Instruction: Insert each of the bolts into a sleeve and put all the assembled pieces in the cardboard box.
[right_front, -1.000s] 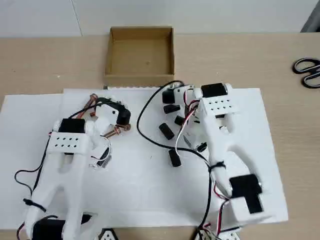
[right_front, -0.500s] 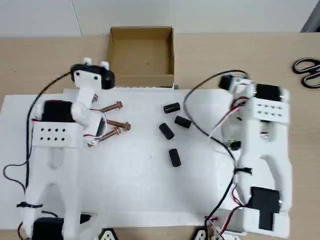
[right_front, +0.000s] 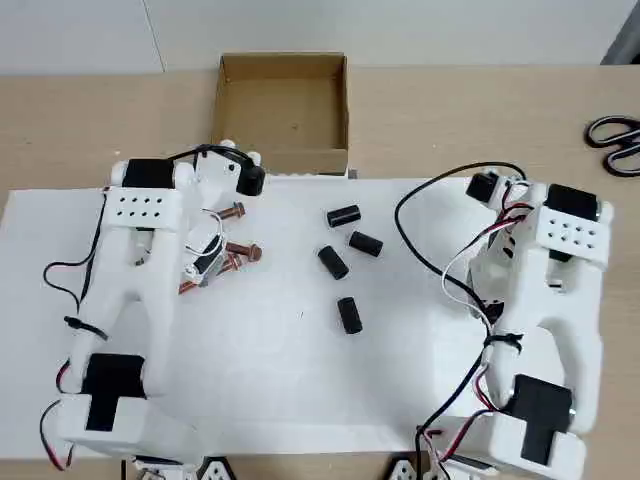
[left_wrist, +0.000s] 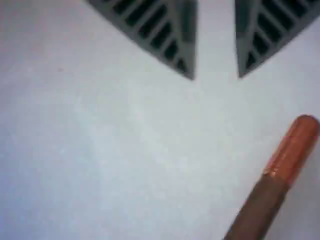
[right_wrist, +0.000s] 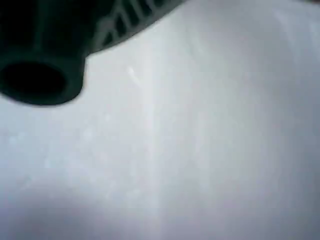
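Left hand (left_wrist: 216, 75) hangs open low over the white sheet (left_wrist: 100, 150), but 1 copper bolt (left_wrist: 290, 150) lies just beside it, outside the gap, so closing now could grab only paper or send the bolt rolling.

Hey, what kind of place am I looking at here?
Probably a robotics lab bench or hobby workspace: two small robot arms at a wooden table, bolts and black sleeves on a white sheet, a cardboard box and scissors nearby.
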